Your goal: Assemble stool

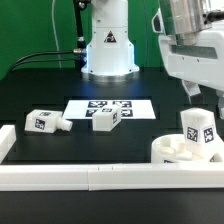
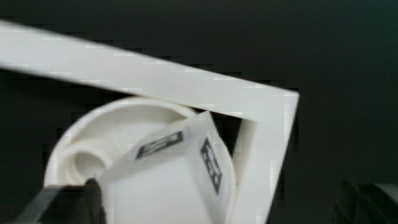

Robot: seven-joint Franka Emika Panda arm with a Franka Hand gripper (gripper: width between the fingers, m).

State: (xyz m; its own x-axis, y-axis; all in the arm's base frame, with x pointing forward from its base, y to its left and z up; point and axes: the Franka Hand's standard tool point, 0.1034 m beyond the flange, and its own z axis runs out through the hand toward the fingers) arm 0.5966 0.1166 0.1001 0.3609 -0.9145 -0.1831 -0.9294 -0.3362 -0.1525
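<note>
White rails [image 1: 100,178] border the near edge of the black table [image 1: 30,95]. Their corner shows in the wrist view just beyond the fingers [image 1: 190,90]. These stand apart and grip nothing: one dark fingertip [image 2: 63,205] shows at one lower corner of the wrist view, and a dimmer dark shape sits at the opposite corner.

Directly beneath the fingers lies the round seat [image 1: 168,150] of the stool, close to the rail corner. An upright leg [image 1: 197,133] stands in the seat with its tagged blocky end uppermost. It is just under the fingers and apart from them. In the wrist view this leg lies between the two tips, with a wide dark gap on the side of the dimmer one.

Well away from the fingers, toward the exterior view's left, a second leg [image 1: 107,120] rests on its side just in front of the marker board [image 1: 85,104]. A third leg [image 1: 45,122] lies on the table, farther still from the fingers.
</note>
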